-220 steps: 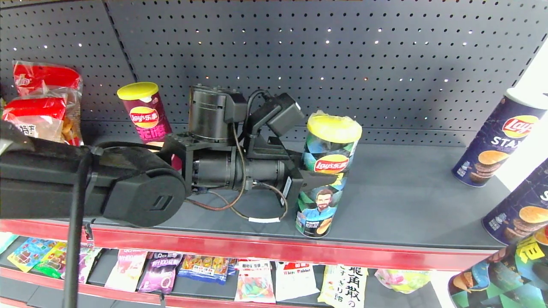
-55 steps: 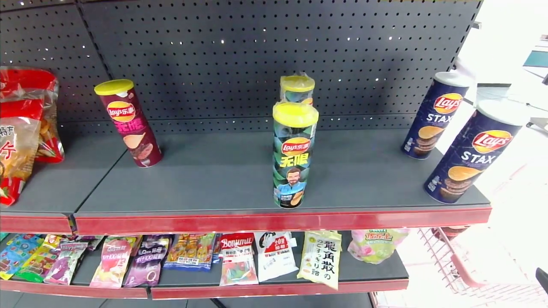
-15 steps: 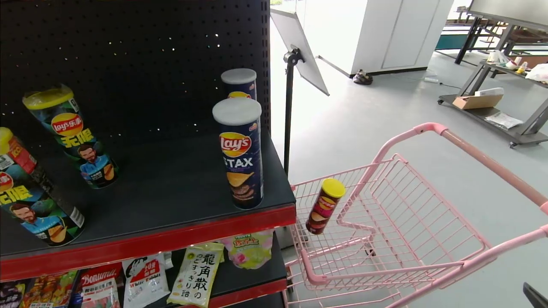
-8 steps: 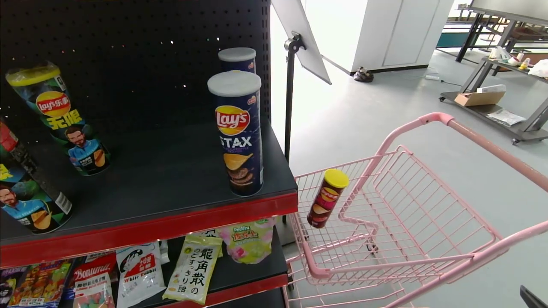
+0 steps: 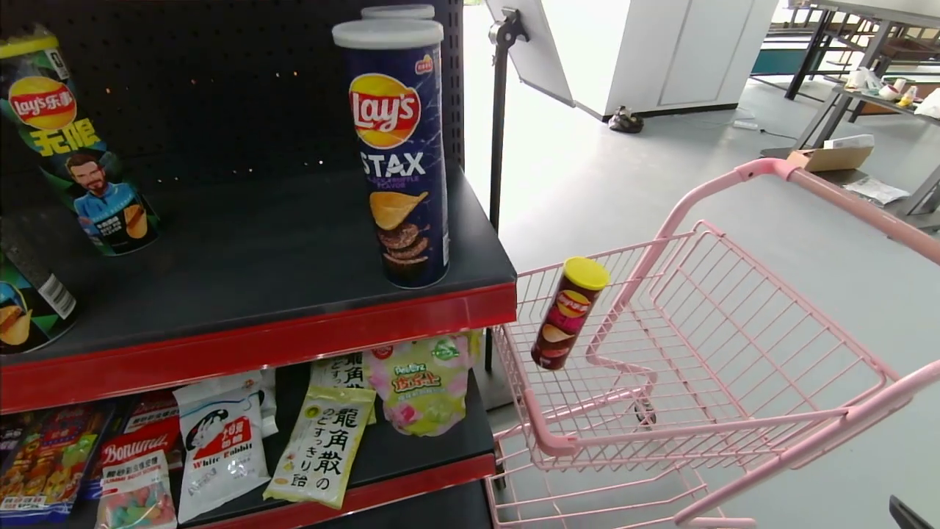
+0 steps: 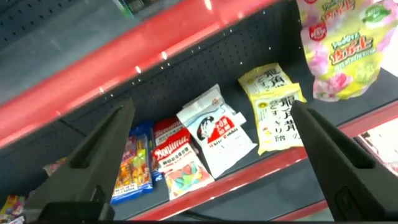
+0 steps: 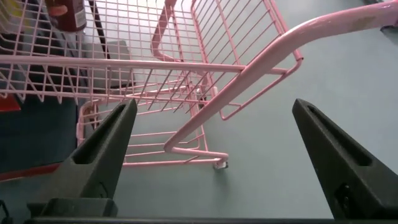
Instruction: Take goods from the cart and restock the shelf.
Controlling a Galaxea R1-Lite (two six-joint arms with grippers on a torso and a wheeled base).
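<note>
Maroon chip can [image 5: 569, 314] leans in the pink cart [image 5: 661, 432], 4 o'clock of the blue can [image 5: 396, 147] — well apart from the spread, empty right gripper [image 7: 211, 109] and left gripper [image 6: 211, 106]. Head view shows its yellow lid [image 5: 586, 273]; right wrist view, its base.

Bright light washes out the floor [image 5: 573, 184] beside the shelf [image 5: 257, 242], while the pegboard panel [image 5: 220, 88] stays dark, with pinpoints of light through its holes. Glare spots mark the red shelf edge [image 6: 149, 53] in the left wrist view.
</note>
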